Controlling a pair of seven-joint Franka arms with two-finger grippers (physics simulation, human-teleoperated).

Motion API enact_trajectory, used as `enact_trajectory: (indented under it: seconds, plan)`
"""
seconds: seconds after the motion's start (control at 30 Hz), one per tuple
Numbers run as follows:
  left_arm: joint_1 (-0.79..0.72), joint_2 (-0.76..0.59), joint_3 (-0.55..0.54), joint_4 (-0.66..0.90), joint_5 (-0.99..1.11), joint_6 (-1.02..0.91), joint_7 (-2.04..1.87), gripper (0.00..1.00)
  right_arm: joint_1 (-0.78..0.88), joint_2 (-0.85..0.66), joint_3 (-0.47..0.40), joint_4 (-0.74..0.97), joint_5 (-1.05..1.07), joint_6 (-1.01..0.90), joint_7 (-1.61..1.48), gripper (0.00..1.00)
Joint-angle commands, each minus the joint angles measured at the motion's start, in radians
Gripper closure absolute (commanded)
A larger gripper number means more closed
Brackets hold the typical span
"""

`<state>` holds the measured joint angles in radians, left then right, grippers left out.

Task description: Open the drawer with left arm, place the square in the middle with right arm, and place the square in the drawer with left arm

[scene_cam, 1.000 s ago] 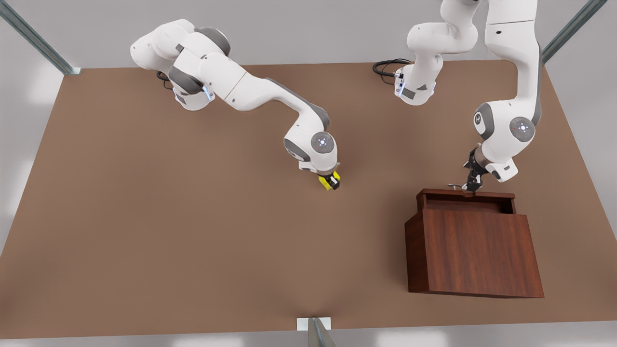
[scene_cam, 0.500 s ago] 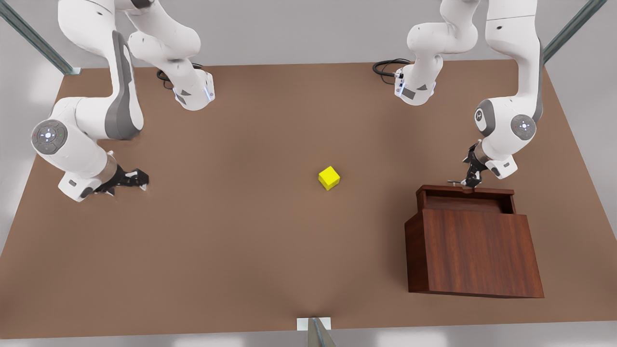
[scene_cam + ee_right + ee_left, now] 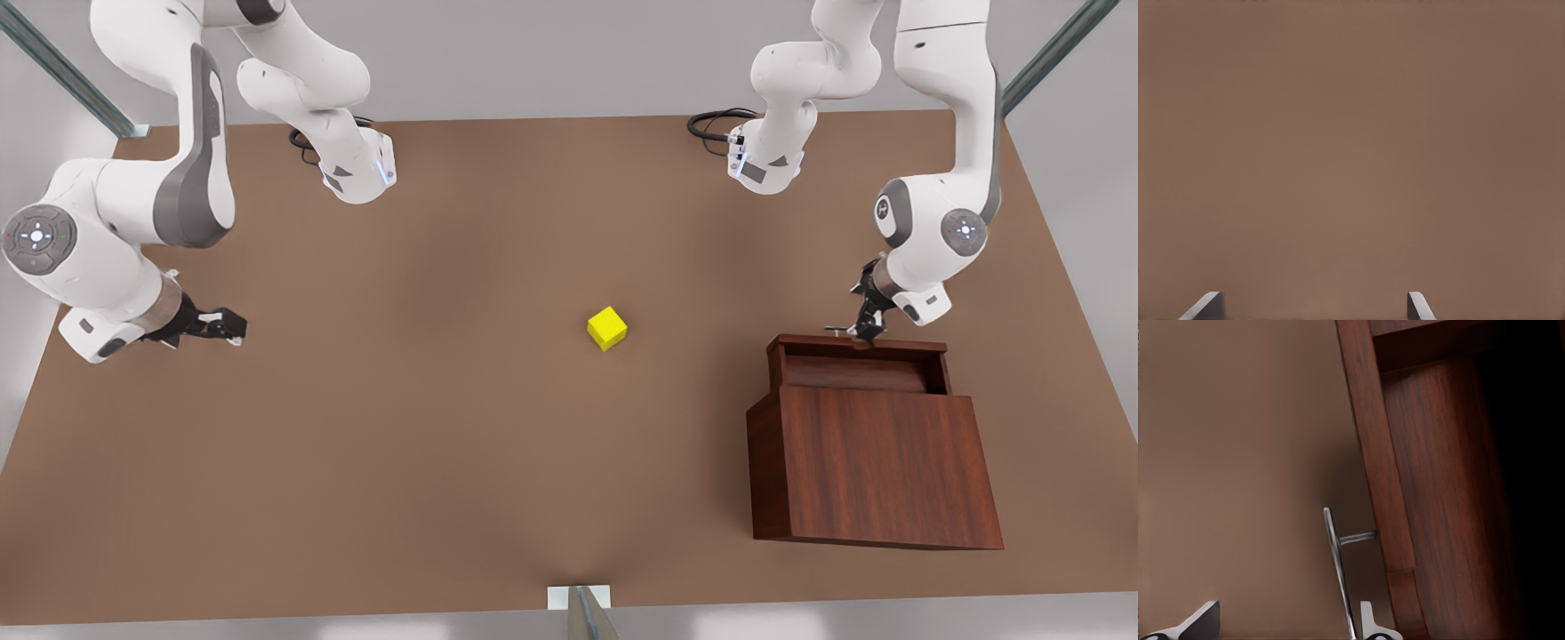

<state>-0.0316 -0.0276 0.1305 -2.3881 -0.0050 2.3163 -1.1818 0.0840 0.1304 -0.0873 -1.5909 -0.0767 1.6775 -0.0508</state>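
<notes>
The yellow square (image 3: 607, 328) rests alone on the middle of the brown table (image 3: 427, 427). My right gripper (image 3: 233, 329) hangs open far off at the front view's left, high over bare table, its fingertips (image 3: 1206, 304) wide apart with nothing between them. My left gripper (image 3: 864, 329) is at the drawer (image 3: 858, 345), which is slid out of the wooden box (image 3: 876, 462). It stands open, with the silver handle (image 3: 1338, 567) between its fingers, close to one fingertip (image 3: 1368, 621).
The big wooden box takes up the near right of the front view. Both arm bases (image 3: 356, 173) stand at the table's far edge. Metal frame posts (image 3: 62, 71) rise at the far corners, and a small bracket (image 3: 578, 597) sits at the near edge.
My right gripper let go of the square and swung away to the front view's left. My left gripper and the drawer front shifted slightly farther out from the box.
</notes>
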Motion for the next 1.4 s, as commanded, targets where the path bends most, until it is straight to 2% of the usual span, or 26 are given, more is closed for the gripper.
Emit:
enact_trajectory:
  seconds: [0.0,0.37,0.43,0.5,0.53,0.57,0.6,0.67,0.73,0.8,0.83,0.87,1.03,1.07,1.1,1.3,1.37]
  plan:
    - [0.004,0.0,0.0,0.0,0.0,0.0,-0.001,0.0,-0.004,0.0,0.0,0.0,0.0,-0.001,0.0,0.0]
    - [-0.005,-0.043,-0.003,-0.008,-0.001,-0.078,-0.025,0.0,-0.004,0.003,0.0,0.005,-0.003,0.008,-0.043,0.0]
    - [-0.005,-0.049,-0.045,0.038,-0.003,-0.103,-0.099,0.0,-0.004,0.002,0.0,0.005,-0.003,0.008,-0.043,0.0]
    - [-0.007,-0.055,-0.078,0.122,-0.003,-0.199,-0.176,0.0,-0.004,0.003,0.0,0.006,-0.003,0.007,-0.043,0.0]
    - [-0.007,-0.054,-0.129,0.223,-0.036,-0.297,-0.272,0.0,-0.004,0.003,0.0,0.006,-0.003,0.008,-0.043,0.0]
    - [-0.007,-0.045,-0.202,0.352,-0.061,-0.404,-0.324,0.0,-0.004,0.002,0.0,0.006,-0.003,0.008,-0.043,0.0]
    - [-0.011,-0.009,-0.27,0.553,-0.096,-0.531,-0.326,0.0,-0.004,0.003,0.0,0.006,-0.003,0.008,-0.043,0.0]
    - [-0.062,0.095,-0.428,0.685,-0.009,-0.534,0.227,0.0,-0.004,0.003,0.0,0.006,-0.003,0.008,-0.044,0.0]
    - [-0.166,0.274,-0.469,0.834,0.046,-0.606,0.735,0.0,-0.004,0.002,0.0,0.006,-0.002,0.008,-0.052,0.0]
    - [-0.222,0.429,-0.575,0.911,0.065,-0.652,0.975,0.0,-0.006,0.003,0.0,0.006,0.0,0.008,-0.096,0.0]
    - [-0.251,0.472,-0.585,0.912,0.066,-0.629,0.967,0.0,-0.007,0.003,0.0,0.006,0.0,0.008,-0.096,0.0]
    - [-0.3,0.509,-0.575,0.886,0.06,-0.429,0.933,0.0,-0.007,0.003,0.0,0.006,0.0,0.008,-0.096,0.0]
    - [-0.364,0.577,-0.525,0.771,0.115,-0.244,1.179,0.0,-0.006,0.003,0.0,0.012,0.0,0.007,-0.096,0.0]
    - [-0.364,0.578,-0.525,0.682,0.117,-0.114,1.206,0.0,-0.007,0.003,0.0,0.014,0.0,0.008,-0.096,0.0]
    - [-0.37,0.577,-0.519,0.653,0.119,-0.069,1.213,0.0,-0.007,0.005,0.0,0.014,0.0,0.008,-0.096,0.0]
    - [-0.37,0.577,-0.514,0.581,0.154,-0.051,1.216,0.0,-0.006,0.012,0.0,0.023,0.002,0.007,-0.098,0.0]
    - [-0.37,0.571,-0.508,0.53,0.155,0.018,1.216,0.0,-0.007,0.021,0.0,0.034,0.002,0.007,-0.098,0.0]
